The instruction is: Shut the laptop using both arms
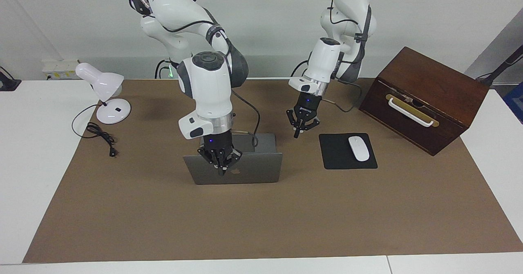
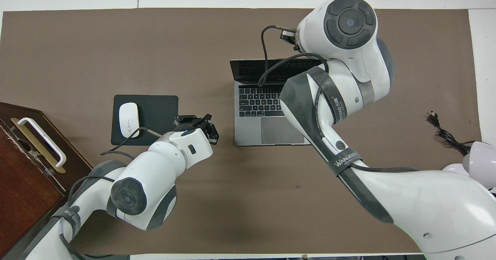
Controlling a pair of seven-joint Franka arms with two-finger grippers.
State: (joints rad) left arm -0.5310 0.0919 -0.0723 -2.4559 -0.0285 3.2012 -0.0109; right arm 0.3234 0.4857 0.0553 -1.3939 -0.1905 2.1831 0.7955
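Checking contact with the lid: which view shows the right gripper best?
The facing view: the right gripper shows at the top edge of the laptop lid. In the overhead view the arm's own wrist hides it.

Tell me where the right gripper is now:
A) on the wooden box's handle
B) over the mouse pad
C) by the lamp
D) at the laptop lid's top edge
D: in the facing view the right gripper sits at the top edge of the open laptop lid, in front of the lid's back by the logo, while the left gripper hangs between the laptop and the mouse pad.
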